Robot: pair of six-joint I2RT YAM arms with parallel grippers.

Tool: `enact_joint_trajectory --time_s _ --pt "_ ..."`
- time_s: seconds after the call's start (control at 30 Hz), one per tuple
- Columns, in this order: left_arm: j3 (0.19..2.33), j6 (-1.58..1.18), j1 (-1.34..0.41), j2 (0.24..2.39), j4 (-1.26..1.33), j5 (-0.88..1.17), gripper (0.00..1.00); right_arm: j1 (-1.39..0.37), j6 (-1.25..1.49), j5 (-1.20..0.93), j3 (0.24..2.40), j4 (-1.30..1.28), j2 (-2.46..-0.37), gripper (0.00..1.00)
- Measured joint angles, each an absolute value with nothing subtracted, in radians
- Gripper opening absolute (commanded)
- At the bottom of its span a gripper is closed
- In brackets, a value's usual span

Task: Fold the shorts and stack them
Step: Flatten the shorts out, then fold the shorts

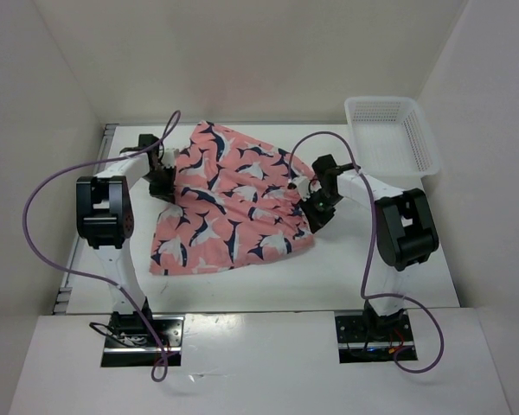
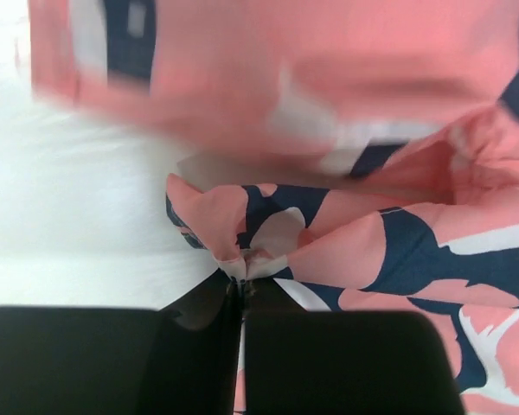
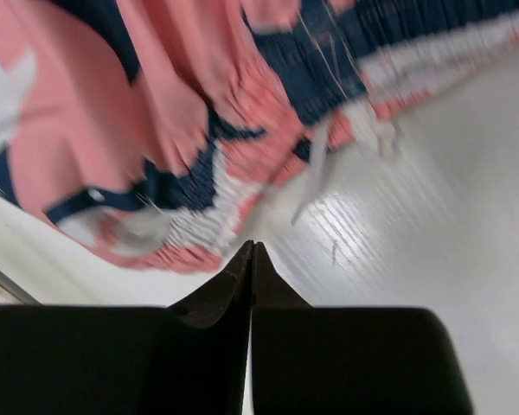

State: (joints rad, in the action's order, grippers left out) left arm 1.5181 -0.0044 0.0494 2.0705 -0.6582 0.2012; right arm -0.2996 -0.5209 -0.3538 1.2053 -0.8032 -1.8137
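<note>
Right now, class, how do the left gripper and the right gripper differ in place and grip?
The left gripper sits at the left edge of the shorts, the right gripper at the right edge. The left gripper pinches a fold; the right gripper's tips show no clear cloth. Both are shut.

shorts (image 1: 229, 203) on the table (image 1: 372, 277), left arm (image 1: 104, 212) at their left, right arm (image 1: 405, 229) at their right, basket (image 1: 389, 134) behind right

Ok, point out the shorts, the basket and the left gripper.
shorts (image 1: 233, 203): top view, middle of the fabric.
basket (image 1: 381, 100): top view, far rim.
left gripper (image 2: 242, 278): left wrist view, closed fingertips.
</note>
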Motion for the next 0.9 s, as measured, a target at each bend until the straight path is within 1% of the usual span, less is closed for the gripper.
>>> enact_joint_trajectory --time_s 0.03,0.07,0.1,0.13,0.17,0.2,0.23,0.27,0.3,0.37,0.43,0.47,0.6,0.7,0.73,0.8,0.87,0.9 --pt "1.51 -0.004 0.058 2.061 -0.66 0.175 0.05 -0.306 -0.521 -0.359 1.205 -0.803 -1.814 0.0" --pt "1.501 -0.004 0.066 2.049 -0.662 0.148 0.12 -0.311 -0.521 -0.366 1.205 -0.804 -1.814 0.0" --pt "1.493 -0.004 0.074 2.038 -0.663 0.123 0.32 -0.315 -0.521 -0.373 1.205 -0.804 -1.814 0.0" --pt "1.486 -0.006 0.08 2.026 -0.664 0.097 0.39 -0.318 -0.522 -0.379 1.203 -0.804 -1.814 0.0" --pt "1.483 0.0 0.083 2.019 -0.665 0.082 0.44 -0.319 -0.522 -0.382 1.202 -0.805 -1.814 0.02" --pt "1.481 -0.004 0.083 2.015 -0.666 0.072 0.51 -0.321 -0.522 -0.382 1.2 -0.804 -1.814 0.08" --pt "1.481 -0.001 0.083 2.014 -0.665 0.069 0.53 -0.321 -0.522 -0.381 1.199 -0.804 -1.814 0.16" --pt "1.481 -0.002 0.081 2.014 -0.665 0.069 0.55 -0.321 -0.521 -0.381 1.197 -0.805 -1.813 0.31" --pt "1.481 -0.003 0.081 2.014 -0.665 0.07 0.55 -0.321 -0.524 -0.382 1.196 -0.806 -1.81 0.39" --pt "1.481 -0.004 0.081 2.014 -0.666 0.073 0.55 -0.323 -0.544 -0.386 1.194 -0.808 -1.799 0.57" --pt "1.481 -0.004 0.081 2.011 -0.665 0.076 0.55 -0.336 -0.563 -0.387 1.172 -0.803 -1.767 0.65" --pt "1.48 -0.004 0.081 2.01 -0.665 0.076 0.55 -0.353 -0.57 -0.384 1.15 -0.799 -1.741 0.71" --pt "1.46 -0.004 0.081 1.996 -0.666 0.075 0.55 -0.461 -0.596 -0.385 1.053 -0.769 -1.649 0.72" --pt "1.449 -0.004 0.081 1.992 -0.667 0.075 0.53 -0.514 -0.595 -0.39 1.024 -0.729 -1.642 0.72" --pt "1.448 -0.004 0.081 1.992 -0.667 0.075 0.53 -0.515 -0.591 -0.387 1.018 -0.715 -1.643 0.7" --pt "1.447 -0.004 0.081 1.992 -0.666 0.075 0.5 -0.514 -0.574 -0.375 1.011 -0.685 -1.648 0.67" --pt "1.447 -0.004 0.081 1.991 -0.666 0.075 0.46 -0.512 -0.55 -0.363 1.008 -0.639 -1.662 0.59" --pt "1.447 -0.003 0.081 1.991 -0.665 0.075 0.38 -0.512 -0.529 -0.354 1.007 -0.613 -1.673 0.55"
